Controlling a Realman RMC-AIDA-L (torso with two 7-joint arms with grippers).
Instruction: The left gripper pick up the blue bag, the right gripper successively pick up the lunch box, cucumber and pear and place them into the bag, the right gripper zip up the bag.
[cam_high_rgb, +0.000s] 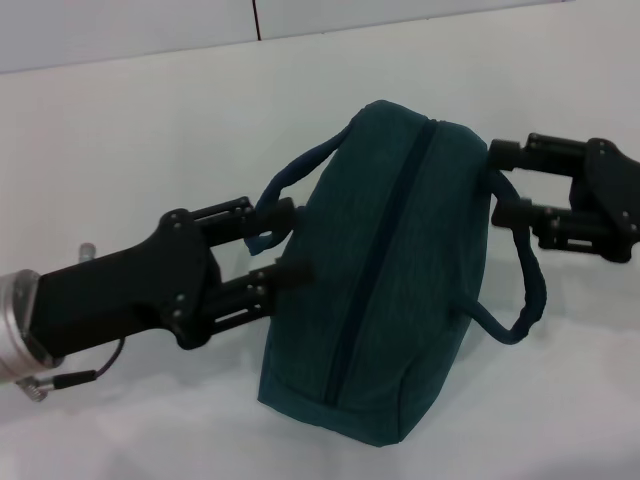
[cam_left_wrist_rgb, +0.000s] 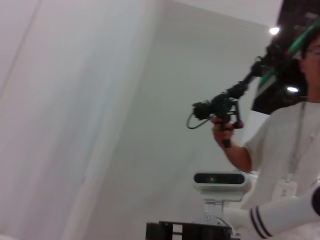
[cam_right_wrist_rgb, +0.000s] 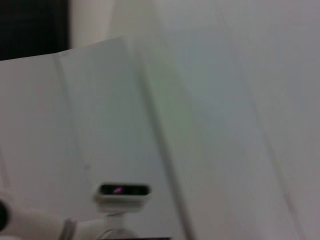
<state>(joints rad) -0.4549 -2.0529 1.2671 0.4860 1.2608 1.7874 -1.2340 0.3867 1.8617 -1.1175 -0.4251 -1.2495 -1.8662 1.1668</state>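
Your bag (cam_high_rgb: 385, 270) sits zipped shut on the white table (cam_high_rgb: 130, 130), between both arms. Your left gripper (cam_high_rgb: 283, 245) hovers over its side with fingers spread apart, one by a handle loop. Your right gripper (cam_high_rgb: 497, 182) hovers by the other handle; it grips nothing yet

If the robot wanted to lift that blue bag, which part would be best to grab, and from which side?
Probably the loop handle on the blue bag. It arcs clear of the fabric on the robot's right, leaving a gap for a finger. The right gripper sits just beside it, so coming in from the right looks easiest. The left gripper is at the bag's other side by the second handle.
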